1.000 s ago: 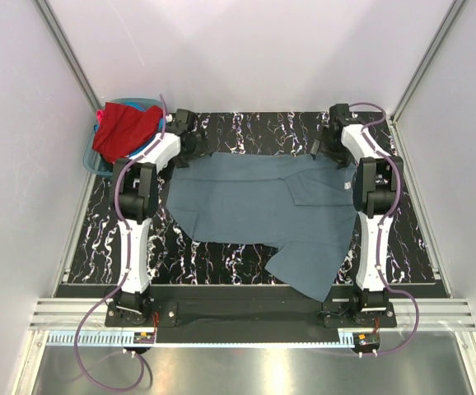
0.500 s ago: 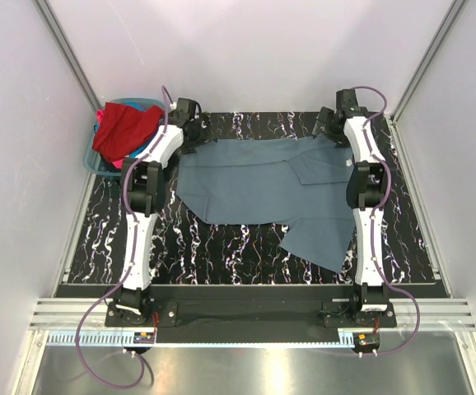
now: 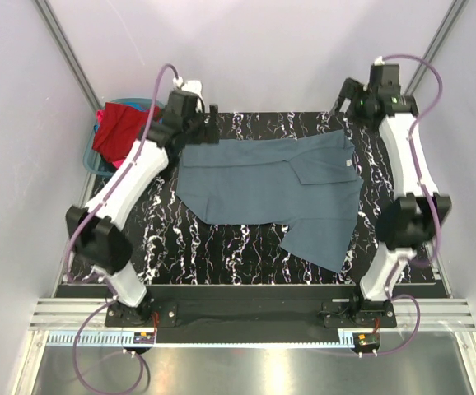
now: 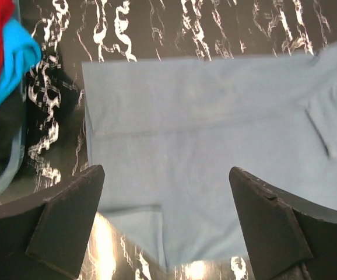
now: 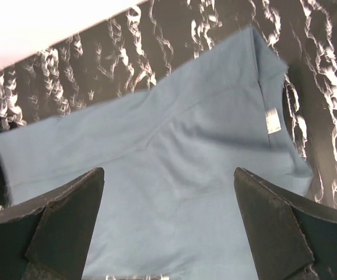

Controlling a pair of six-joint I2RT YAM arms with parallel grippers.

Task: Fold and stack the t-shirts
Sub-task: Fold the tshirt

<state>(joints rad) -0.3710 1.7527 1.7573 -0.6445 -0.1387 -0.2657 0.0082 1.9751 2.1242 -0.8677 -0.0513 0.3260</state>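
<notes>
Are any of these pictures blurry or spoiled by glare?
Top external view: sharp except for the blurred moving arms, and evenly lit, with glare only on the brushed metal strip at the near edge. Left wrist view: slightly smeared, the slate grey-blue t-shirt looks paler, and light glints off the glossy black marbled table. Right wrist view: also soft, with the white wall blown out.

Top camera overhead; wrist cameras look down closer, sharing grey-blue t-shirt (image 3: 271, 185).

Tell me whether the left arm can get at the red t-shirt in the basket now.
Probably yes. The left gripper hangs open and empty over the far-left corner of the grey t-shirt; the red t-shirt lies uncovered atop the basket just to its left, nothing between.
</notes>
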